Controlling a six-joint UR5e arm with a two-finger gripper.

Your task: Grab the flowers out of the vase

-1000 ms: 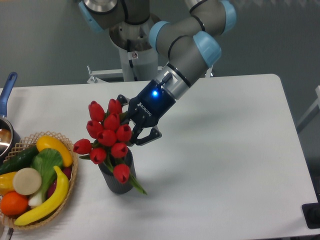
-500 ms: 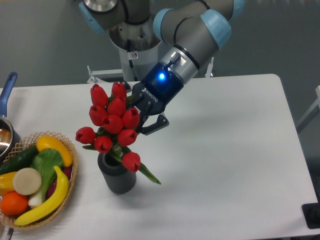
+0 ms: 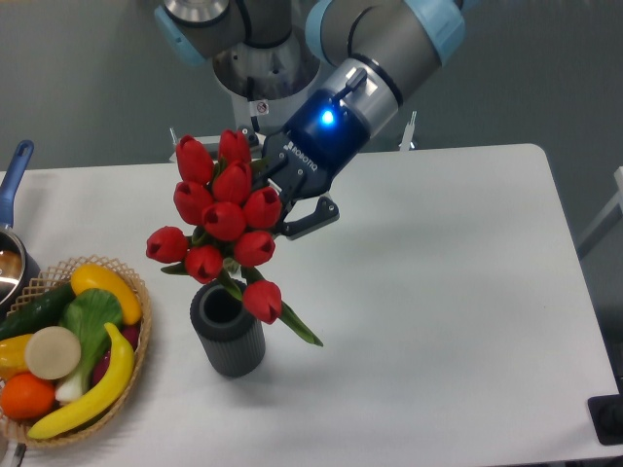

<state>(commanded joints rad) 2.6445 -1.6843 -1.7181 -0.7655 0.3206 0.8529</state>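
The flowers point(image 3: 226, 219) are a tight bunch of red tulip buds, all closed and glossy, about ten of them, with green stems and narrow leaves showing between and below the heads. The bunch hangs in the air above the vase point(image 3: 228, 329), tilted so its heads lean toward 11 o'clock; one long green leaf points down toward 4 o'clock past the lowest bud, which sits just beside the vase's rim at its 2 o'clock edge. The stems appear clear of the vase mouth, which shows as an open dark ring. The vase is a short dark grey cylinder with ribbed sides, standing upright on the white table point(image 3: 438, 292). The gripper point(image 3: 274, 209) reaches in from 2 o'clock of the bunch, its black fingers clenched on the flowers behind the buds; one finger point(image 3: 313, 216) juts out on the right of the bunch, the other is mostly hidden by the heads. A blue light glows on the wrist. At 9 o'clock from the vase, well apart, is a wicker basket point(image 3: 136, 365) of fruit and vegetables, and a blue-handled pot point(image 3: 14, 195) sits at the table's left edge.
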